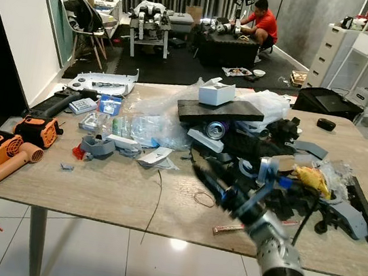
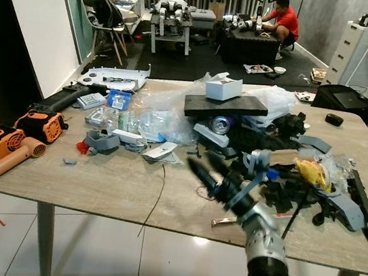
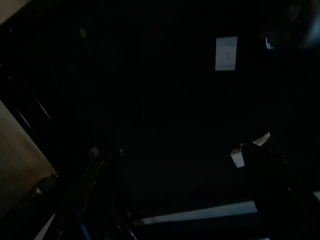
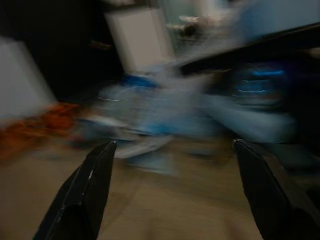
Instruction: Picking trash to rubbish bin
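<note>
Head views. Counter: wooden top, crowded with clutter, so the trash has to be picked out among tools. Black slab at the centre of the heap, a white box set on it; a drinks can lies just under the slab, likely trash. Clear plastic wrap beside the slab, towards the orange heat gun. Right gripper reaches over the counter short of the slab, fingers spread, holding nothing, apparently lining up a pick. Person seated on the floor far behind. No bin seen.

Left wrist view. Very dark; finger state cannot be told.

Right wrist view. Blurred; fingers wide apart, empty, aimed at the wrap.
</note>
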Controlling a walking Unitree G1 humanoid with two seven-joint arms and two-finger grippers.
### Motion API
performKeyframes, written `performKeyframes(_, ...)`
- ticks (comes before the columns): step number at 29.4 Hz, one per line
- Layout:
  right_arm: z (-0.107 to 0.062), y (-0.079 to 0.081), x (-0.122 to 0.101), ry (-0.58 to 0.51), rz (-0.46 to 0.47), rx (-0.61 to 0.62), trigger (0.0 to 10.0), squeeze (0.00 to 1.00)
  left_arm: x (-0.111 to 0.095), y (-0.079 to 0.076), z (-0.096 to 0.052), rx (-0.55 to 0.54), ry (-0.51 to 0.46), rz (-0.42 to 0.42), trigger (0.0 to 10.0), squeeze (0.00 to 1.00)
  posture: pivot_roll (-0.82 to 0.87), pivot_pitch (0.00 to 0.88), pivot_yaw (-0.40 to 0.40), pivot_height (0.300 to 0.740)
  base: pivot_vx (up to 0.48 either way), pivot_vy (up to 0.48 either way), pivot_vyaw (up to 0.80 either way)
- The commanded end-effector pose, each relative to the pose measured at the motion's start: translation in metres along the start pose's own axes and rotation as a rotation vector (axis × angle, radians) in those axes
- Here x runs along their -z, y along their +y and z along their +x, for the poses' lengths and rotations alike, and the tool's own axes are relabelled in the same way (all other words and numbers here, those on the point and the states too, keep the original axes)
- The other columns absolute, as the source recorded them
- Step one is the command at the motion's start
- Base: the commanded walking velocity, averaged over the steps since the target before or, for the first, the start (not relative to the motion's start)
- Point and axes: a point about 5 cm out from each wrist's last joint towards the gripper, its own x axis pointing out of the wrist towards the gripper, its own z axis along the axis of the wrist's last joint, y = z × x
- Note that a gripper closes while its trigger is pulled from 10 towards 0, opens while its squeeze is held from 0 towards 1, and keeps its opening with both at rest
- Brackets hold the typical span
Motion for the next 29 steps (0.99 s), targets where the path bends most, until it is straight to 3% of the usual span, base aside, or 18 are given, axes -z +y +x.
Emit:
performKeyframes(1,-0.001,-0.010,-0.005,0.039,-0.162,0.118,10.0,0.00,0.006,-0.003,0.000,0.007,0.020,0.013,10.0,0.00,-0.07,0.086,0.040,0.740,0.000,0.000,0.00)
performKeyframes(4,-0.012,-0.042,-0.037,0.041,-0.413,0.383,10.0,0.00,0.008,-0.004,0.000,0.009,0.024,0.014,10.0,0.00,-0.07,0.089,0.040,0.740,0.000,0.000,0.00)
performKeyframes(8,-0.015,-0.049,-0.047,0.025,-0.486,0.441,10.0,0.00,0.009,-0.004,0.000,0.010,0.026,0.015,10.0,0.00,-0.08,0.090,0.041,0.740,0.000,0.000,0.00)
performKeyframes(9,-0.017,-0.055,-0.061,-0.036,-0.553,0.512,10.0,0.00,0.009,-0.005,0.000,0.012,0.027,0.017,10.0,0.00,-0.08,0.090,0.039,0.740,0.000,0.000,0.00)
performKeyframes(11,-0.019,-0.058,-0.067,-0.066,-0.573,0.546,10.0,0.00,0.010,-0.005,0.000,0.013,0.028,0.017,10.0,0.00,-0.08,0.090,0.039,0.740,0.000,0.000,0.00)
performKeyframes(14,-0.024,-0.065,-0.064,-0.024,-0.582,0.610,10.0,0.00,0.009,-0.005,0.000,0.013,0.025,0.016,10.0,0.00,-0.08,0.094,0.037,0.740,0.000,0.000,0.00)
performKeyframes(16,-0.025,-0.067,-0.055,0.019,-0.559,0.628,10.0,0.00,0.009,-0.005,0.000,0.014,0.025,0.017,10.0,0.00,-0.08,0.094,0.037,0.740,0.000,0.000,0.00)
performKeyframes(18,-0.026,-0.066,-0.028,0.108,-0.425,0.642,10.0,0.00,0.009,-0.005,0.000,0.014,0.025,0.021,10.0,0.00,-0.08,0.095,0.037,0.740,0.000,0.000,0.00)
performKeyframes(20,-0.026,-0.065,-0.023,0.115,-0.382,0.637,10.0,0.00,0.009,-0.005,0.000,0.014,0.025,0.021,10.0,0.00,-0.08,0.095,0.037,0.740,0.000,0.000,0.00)
performKeyframes(22,-0.025,-0.060,-0.009,0.133,-0.279,0.634,10.0,0.00,0.010,-0.005,0.000,0.014,0.026,0.021,10.0,0.00,-0.07,0.096,0.033,0.740,0.000,0.000,0.00)
performKeyframes(29,-0.022,-0.054,0.007,0.180,-0.196,0.632,10.0,0.00,0.011,-0.003,0.000,0.007,0.028,0.015,10.0,0.00,-0.06,0.096,0.030,0.740,0.000,0.000,0.00)
